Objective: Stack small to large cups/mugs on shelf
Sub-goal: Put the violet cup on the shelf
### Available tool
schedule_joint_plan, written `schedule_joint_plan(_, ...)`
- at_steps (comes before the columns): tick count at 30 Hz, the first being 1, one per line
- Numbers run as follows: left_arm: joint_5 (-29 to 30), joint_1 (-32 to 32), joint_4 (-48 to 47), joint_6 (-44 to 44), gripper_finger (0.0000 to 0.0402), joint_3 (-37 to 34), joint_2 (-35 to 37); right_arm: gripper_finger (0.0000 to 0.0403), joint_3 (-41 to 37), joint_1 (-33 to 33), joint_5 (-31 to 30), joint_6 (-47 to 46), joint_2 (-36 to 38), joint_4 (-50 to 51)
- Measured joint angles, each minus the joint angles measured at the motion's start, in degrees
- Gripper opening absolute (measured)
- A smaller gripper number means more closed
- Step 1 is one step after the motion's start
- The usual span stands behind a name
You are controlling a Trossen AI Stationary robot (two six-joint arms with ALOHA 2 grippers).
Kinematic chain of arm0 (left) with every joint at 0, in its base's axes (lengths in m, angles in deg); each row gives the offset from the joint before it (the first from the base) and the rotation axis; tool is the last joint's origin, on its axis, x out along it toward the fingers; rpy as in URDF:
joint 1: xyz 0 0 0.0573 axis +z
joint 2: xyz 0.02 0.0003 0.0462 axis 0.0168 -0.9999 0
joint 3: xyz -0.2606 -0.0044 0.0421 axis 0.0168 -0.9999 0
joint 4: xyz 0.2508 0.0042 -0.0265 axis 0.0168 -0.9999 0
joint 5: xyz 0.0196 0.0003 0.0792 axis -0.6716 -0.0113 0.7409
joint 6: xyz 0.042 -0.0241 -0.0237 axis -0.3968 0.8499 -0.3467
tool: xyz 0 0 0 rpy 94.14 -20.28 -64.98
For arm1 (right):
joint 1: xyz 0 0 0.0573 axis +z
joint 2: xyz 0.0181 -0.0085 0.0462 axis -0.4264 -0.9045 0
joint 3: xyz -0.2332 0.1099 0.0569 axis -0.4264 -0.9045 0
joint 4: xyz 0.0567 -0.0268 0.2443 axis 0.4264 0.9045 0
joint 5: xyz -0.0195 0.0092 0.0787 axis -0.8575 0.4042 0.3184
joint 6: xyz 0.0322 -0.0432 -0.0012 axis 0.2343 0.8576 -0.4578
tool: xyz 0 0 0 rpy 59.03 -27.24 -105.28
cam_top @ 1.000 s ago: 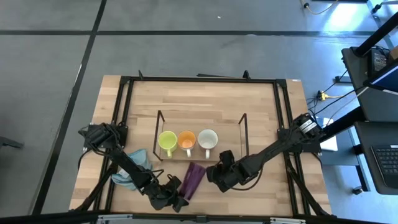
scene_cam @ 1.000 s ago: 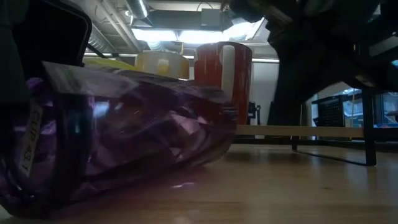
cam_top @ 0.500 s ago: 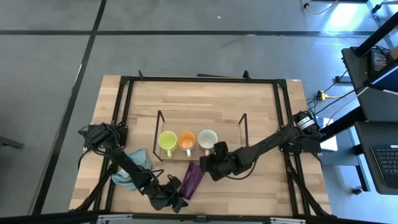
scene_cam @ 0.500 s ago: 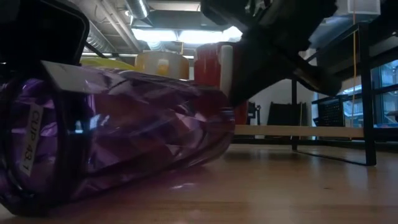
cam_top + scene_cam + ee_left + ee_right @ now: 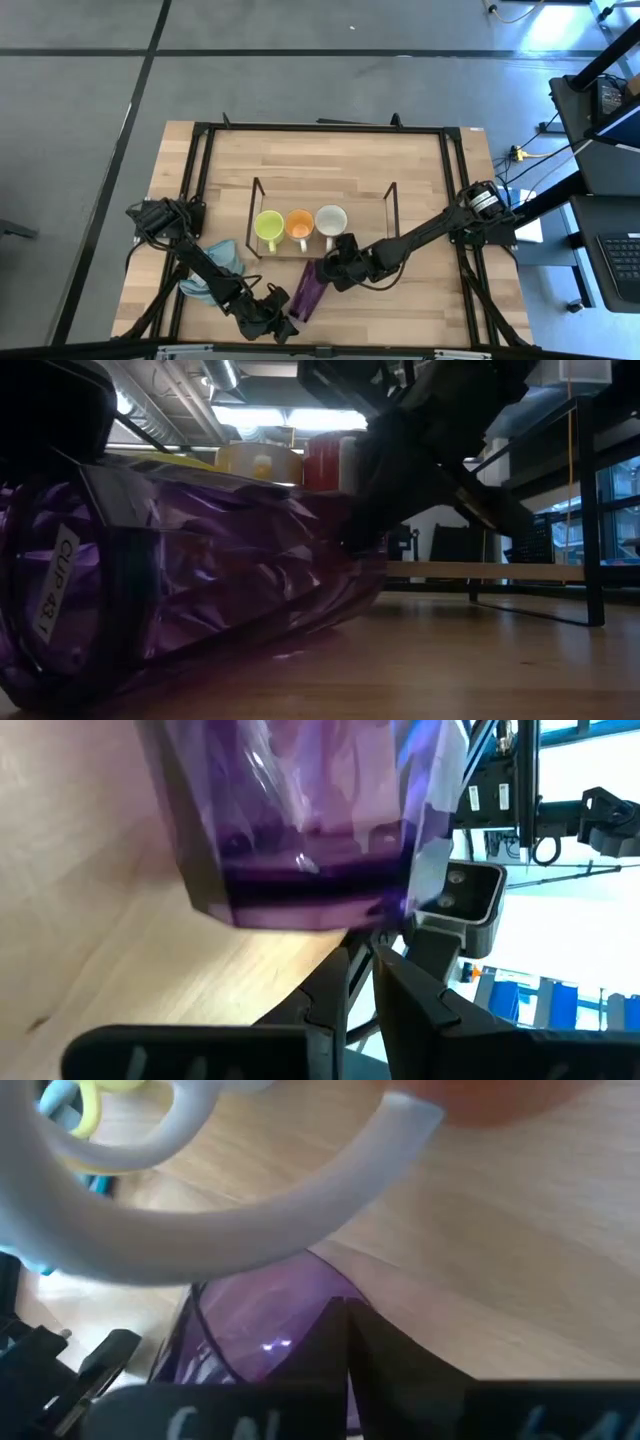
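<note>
Work is on the purple cup (image 5: 309, 290), which lies on its side on the table (image 5: 420, 200), in front of the shelf (image 5: 322, 196) where three mugs stand. The left gripper (image 5: 281, 322) is at its base, grip unclear; the right gripper (image 5: 330, 271), fingers clenched, presses at its rim. Next it probably needs standing upright.

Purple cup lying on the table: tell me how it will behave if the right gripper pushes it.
The purple cup lies on its side on bare wood, so it would probably roll or pivot rather than slide straight. It looks like thin, see-through faceted plastic, so it is likely light and easily knocked away. The shut right gripper sits at its end nearest the shelf, so a push there may swing it round.
</note>
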Motion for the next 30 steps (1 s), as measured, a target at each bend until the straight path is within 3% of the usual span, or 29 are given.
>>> schedule_joint_plan(16,1.3,-0.7,-3.6,3.1,0.0045,0.2,0.2,0.0008,1.4,2.5,3.7,-0.1,0.3,0.3)
schedule_joint_plan(30,2.0,-0.8,-2.7,0.1,0.0045,0.2,0.2,0.0009,11.3,3.4,1.2,4.6,0.5,10.2)
